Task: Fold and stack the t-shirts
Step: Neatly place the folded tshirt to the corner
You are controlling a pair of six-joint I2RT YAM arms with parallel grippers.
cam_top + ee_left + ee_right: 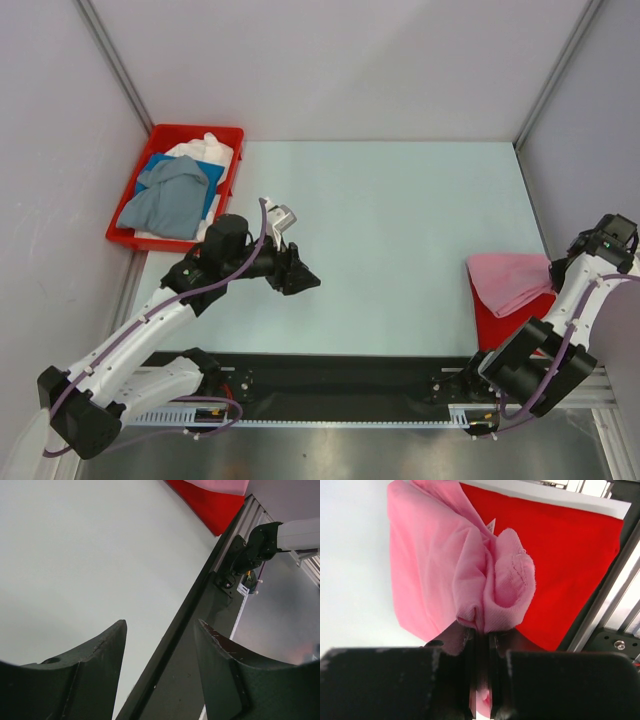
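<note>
Pinching a bunched fold of the pink shirt (435, 570), the right gripper (481, 636) has its jaws drawn narrow with cloth caught between them, as its wrist view shows. The pink shirt lies on top of the red shirt (560, 565), which is spread flat at the edge of the table (400, 220), at about four o'clock in the overhead view. The pink one covers the red one's twelve o'clock side and looks roughly folded. The held part is crumpled and stands up from the pile.

The left gripper (300, 280) hangs over bare table at about eight o'clock from the table's middle, with its jaws wide and nothing between them. At ten o'clock the bin (170, 133) holds a grey-blue shirt (170, 200) on top, with a blue shirt (160, 163) and a white shirt (210, 148) showing beneath it.

The step in hand appears to be settling the pink shirt onto the stack. The next move likely calls for laying the pinched fold down flat and square over the red shirt. The gripper would then need to let go cleanly, since soft cloth could drag along with the fingers and undo the fold. The left gripper is nearer the bin, so the grey-blue shirt would probably be its pick after that.
</note>
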